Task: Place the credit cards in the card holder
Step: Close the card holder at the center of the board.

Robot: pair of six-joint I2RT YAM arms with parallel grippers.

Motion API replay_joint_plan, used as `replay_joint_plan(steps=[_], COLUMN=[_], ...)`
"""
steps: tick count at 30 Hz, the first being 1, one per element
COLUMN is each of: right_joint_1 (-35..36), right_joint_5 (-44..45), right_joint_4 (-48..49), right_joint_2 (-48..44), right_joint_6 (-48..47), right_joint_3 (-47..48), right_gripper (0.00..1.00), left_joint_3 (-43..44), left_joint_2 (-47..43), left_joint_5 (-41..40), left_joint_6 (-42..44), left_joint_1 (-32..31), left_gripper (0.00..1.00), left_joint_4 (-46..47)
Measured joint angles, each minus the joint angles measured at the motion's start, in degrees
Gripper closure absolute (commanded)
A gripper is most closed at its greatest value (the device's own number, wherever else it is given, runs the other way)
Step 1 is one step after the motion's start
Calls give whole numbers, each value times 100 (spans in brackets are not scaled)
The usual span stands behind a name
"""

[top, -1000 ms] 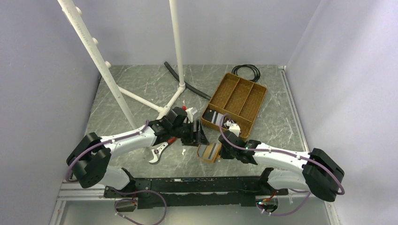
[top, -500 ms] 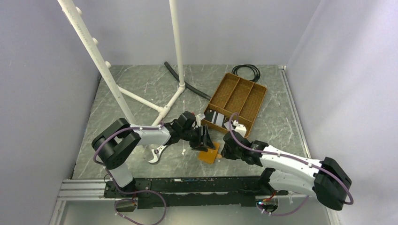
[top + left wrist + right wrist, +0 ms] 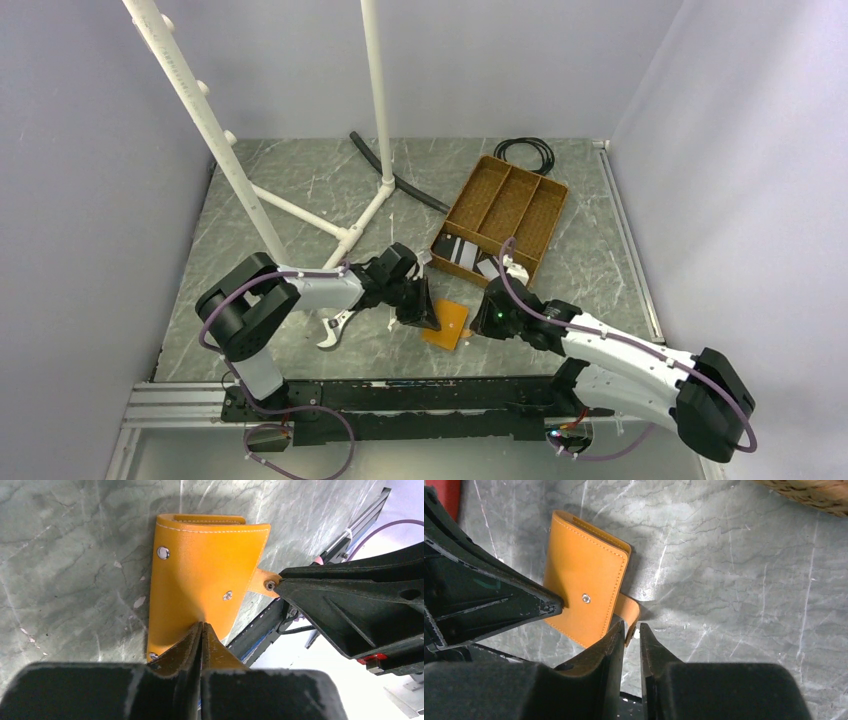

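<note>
The card holder [image 3: 446, 323] is orange-tan with pale stitching along its edges and silver snaps [image 3: 163, 553], on a grey-green table [image 3: 300, 190] marbled with white veins. At its 1 o'clock the tray [image 3: 510, 205] is brown and woven, the things in it black and white. The arms [image 3: 620, 350] are white with black joints and purple cables [image 3: 300, 272]; the pipe stand [image 3: 380, 100] at 11 o'clock is white.

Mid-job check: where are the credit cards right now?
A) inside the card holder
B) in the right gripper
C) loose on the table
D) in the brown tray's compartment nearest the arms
A: the credit cards lie inside the card holder; the card holder is folded shut.
</note>
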Motion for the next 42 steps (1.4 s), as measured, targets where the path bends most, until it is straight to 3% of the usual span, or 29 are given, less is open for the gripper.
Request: replay_joint_plan(steps=[9, 16, 22, 30, 42], right_joint_1=[-15, -15, -15, -20, -166], right_joint_5=[-201, -203, -208, -341, -992], right_joint_4=[17, -55, -79, 9, 962], right_joint_2=[164, -42, -42, 120, 807], right_joint_6=[-96, -85, -92, -199, -284], right_joint_3=[0, 0, 0, 2, 72], right_gripper=[92, 89, 100, 100, 100], left_joint_3=[197, 273, 319, 463, 581], left_joint_2=[2, 15, 26, 160, 219], left_joint_5=[-129, -151, -151, -85, -111], left_joint_6=[208, 323, 411, 448, 492], left_joint_1=[-50, -55, -55, -55, -92], left_gripper=[100, 100, 100, 100, 100], left_joint_4=[-492, -651, -730, -826, -960])
